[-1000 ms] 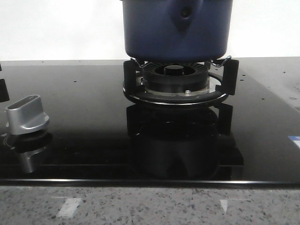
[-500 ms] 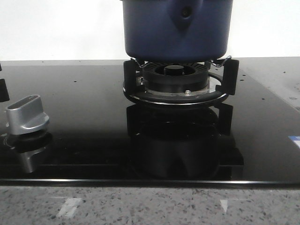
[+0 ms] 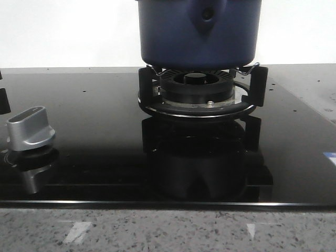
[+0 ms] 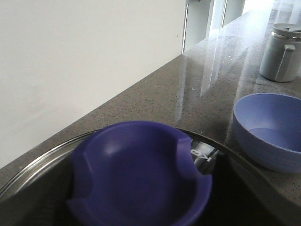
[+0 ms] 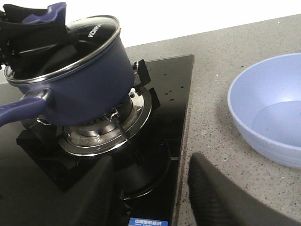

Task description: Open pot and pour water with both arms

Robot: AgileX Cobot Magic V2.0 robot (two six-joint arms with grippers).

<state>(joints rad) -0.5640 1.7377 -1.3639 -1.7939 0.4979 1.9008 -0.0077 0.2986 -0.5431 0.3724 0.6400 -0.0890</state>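
The navy-blue pot (image 3: 197,37) stands on the black burner ring (image 3: 197,93). In the right wrist view the pot (image 5: 82,89) has a glass lid (image 5: 96,30) resting on it and a long handle (image 5: 19,110) pointing off to the left. My left gripper (image 5: 40,26) sits on top of the lid, shut on its blue knob (image 4: 136,174), which fills the left wrist view. My right gripper (image 5: 150,193) is open and empty, low over the stove's right edge, apart from the pot. Neither gripper shows in the front view.
A light blue bowl (image 5: 270,108) holding a little water sits on the speckled counter right of the stove; it also shows in the left wrist view (image 4: 268,127). A grey jug (image 4: 281,52) stands beyond it. A silver stove knob (image 3: 29,128) is at the front left of the glass hob.
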